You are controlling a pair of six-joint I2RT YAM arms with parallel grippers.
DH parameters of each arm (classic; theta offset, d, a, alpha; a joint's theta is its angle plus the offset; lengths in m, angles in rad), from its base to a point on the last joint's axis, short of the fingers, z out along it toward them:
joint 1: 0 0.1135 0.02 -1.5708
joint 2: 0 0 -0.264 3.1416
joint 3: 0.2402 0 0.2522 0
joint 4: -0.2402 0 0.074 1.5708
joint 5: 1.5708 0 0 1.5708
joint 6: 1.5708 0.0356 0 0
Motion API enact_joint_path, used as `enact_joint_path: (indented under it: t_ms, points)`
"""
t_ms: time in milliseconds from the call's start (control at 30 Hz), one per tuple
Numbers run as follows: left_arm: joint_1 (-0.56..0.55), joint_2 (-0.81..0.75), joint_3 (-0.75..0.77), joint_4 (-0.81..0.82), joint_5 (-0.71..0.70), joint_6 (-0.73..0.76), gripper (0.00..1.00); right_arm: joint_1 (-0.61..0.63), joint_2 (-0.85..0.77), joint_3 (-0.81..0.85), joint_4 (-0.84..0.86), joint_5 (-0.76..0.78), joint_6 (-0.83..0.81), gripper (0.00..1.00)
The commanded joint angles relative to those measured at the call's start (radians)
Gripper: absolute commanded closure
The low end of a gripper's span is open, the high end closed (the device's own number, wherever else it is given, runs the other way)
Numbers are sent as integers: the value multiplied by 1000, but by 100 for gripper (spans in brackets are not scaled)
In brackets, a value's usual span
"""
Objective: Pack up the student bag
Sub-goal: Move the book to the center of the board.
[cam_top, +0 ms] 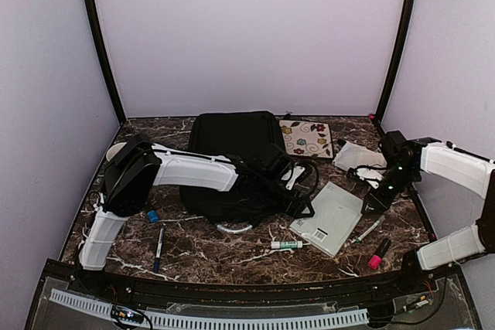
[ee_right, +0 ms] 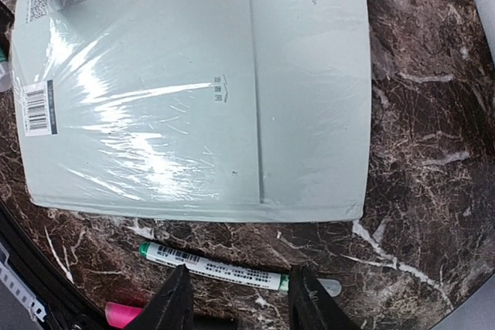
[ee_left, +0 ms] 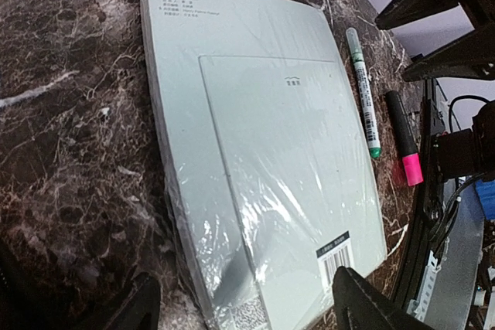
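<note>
Bag point(cam_top: 232, 141) lies flat, left of and behind the notebook point(cam_top: 329, 218). Left gripper point(ee_left: 247, 282) – jaws spread wide – hangs over the notebook's barcode end. Right gripper point(ee_right: 241, 287) – jaws part-spread, pinching nothing – hovers over a marker point(ee_right: 216, 270) just beside the notebook.

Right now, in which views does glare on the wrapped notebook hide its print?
Right wrist view: broad white glare on the notebook film, left of the central logo; the barcode label reads clear. Left wrist view: thinner streaks on the lower cover, top print visible. Top external view: no glare, print too small.
</note>
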Motion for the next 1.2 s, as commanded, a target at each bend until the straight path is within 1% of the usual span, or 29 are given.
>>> enact_joint_path:
  t_ms: [0,100,333,600,833,967,1167]
  points:
    - [7,37,45,-18,46,-56,22,22,9,-51,75,46,-19,61]
    - [10,66,66,-31,73,-86,24,39,35,-72,134,91,-16,64]
    - [13,92,97,-87,95,-112,24,100,105,-90,206,156,-4,68]
    - [20,111,127,-67,151,-151,29,158,237,-41,284,167,71,70]
    - [21,84,172,-71,169,-161,34,167,324,39,312,136,111,70]
    - [21,29,170,-68,136,-149,35,169,405,124,322,99,138,70]
    - [21,-71,137,-88,11,-128,35,198,502,256,314,50,180,70]
